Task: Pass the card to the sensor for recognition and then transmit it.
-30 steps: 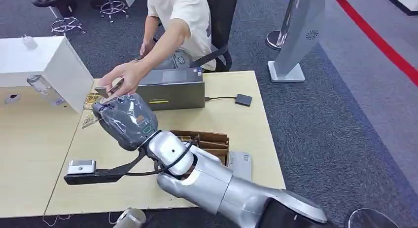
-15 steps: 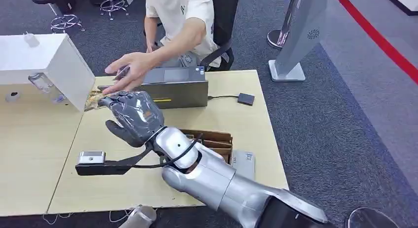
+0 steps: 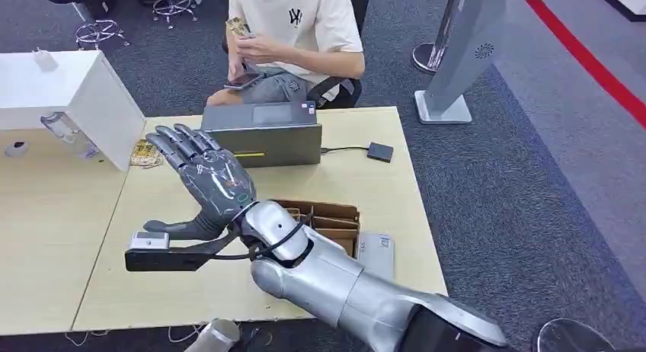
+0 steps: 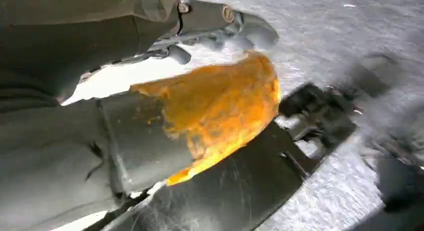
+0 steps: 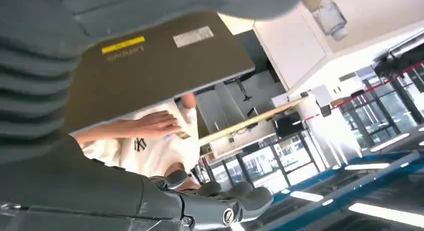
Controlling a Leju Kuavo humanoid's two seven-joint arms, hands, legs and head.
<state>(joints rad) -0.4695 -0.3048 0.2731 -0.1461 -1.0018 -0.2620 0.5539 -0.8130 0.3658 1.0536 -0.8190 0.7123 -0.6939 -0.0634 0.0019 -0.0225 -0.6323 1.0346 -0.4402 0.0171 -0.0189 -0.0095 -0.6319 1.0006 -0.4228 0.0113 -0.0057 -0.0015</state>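
The right hand (image 3: 204, 178) hangs above the bench (image 3: 381, 207) with its fingers spread flat and nothing in them, palm turned toward the seated person (image 3: 293, 32) at the far side; judging by that pose, the handover looks finished. The card (image 3: 238, 27) is now in that person's raised hand, well apart from the robot, while a phone (image 3: 244, 80) rests in the other. Just beyond the open fingers sits an open grey laptop, seen from behind its screen; its near face carries a yellow stripe, and the right wrist view shows the word "Lenovo" beside it. The person's shirt bears an "NY" logo. A few cards (image 3: 145, 154) lie at the bench's far left. The left hand (image 4: 220, 26) is set open; its view is blurred.
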